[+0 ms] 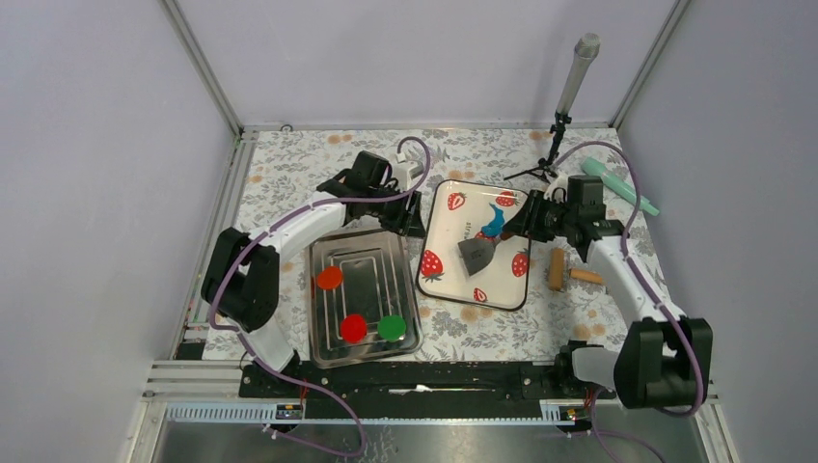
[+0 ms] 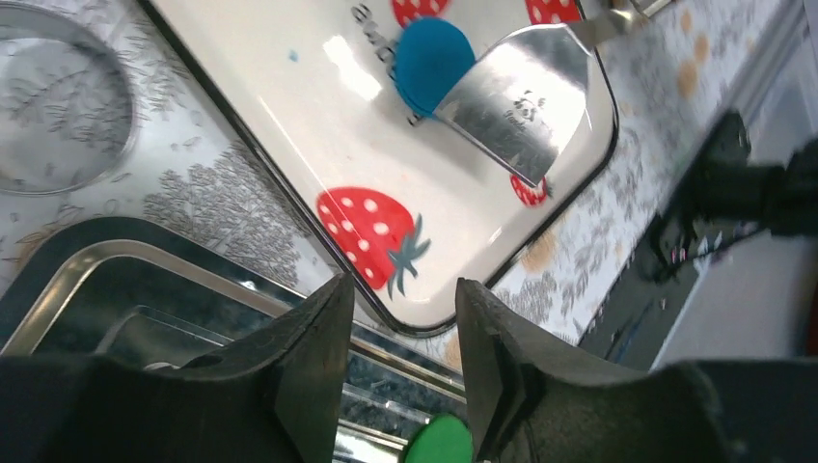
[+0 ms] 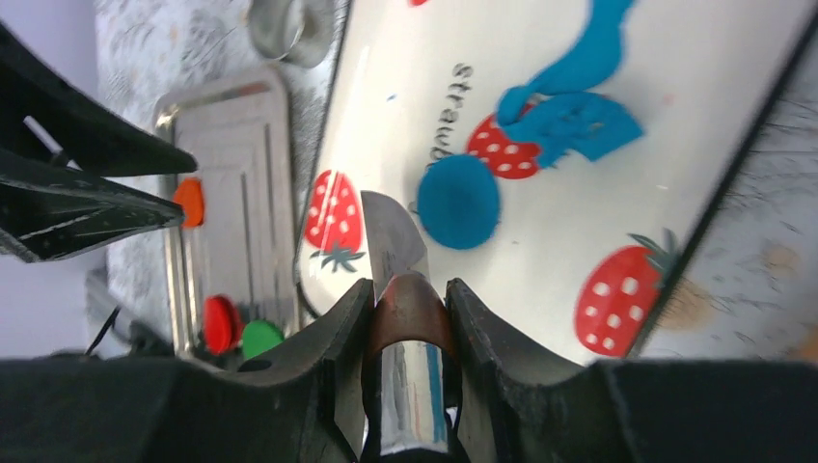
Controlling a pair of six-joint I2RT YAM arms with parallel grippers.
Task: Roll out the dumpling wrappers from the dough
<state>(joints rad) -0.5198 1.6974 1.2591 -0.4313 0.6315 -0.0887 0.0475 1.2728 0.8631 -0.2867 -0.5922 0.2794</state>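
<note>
Reaches low over the white strawberry-printed tray (image 1: 458, 285) with the right gripper (image 3: 410, 294), fingers clamped on the brown-handled steel scraper (image 3: 391, 236), blade at the edge of the bright-blue dough (image 3: 459, 201) lying on that tray. Hangs the left gripper (image 2: 395, 357) beside the tray's left rim, fingers narrowly parted, holding nothing.

Dough (image 3: 459, 201): matt, smooth blue clay. Scraper (image 2: 516, 111): polished, reflective metal blade. Strawberry tray (image 1: 451, 231): glossy white, smooth. Left tray (image 1: 371, 270): shiny ribbed steel. Mallet, right: bare wood. Bench (image 1: 309, 174): floral covering, low sheen.
</note>
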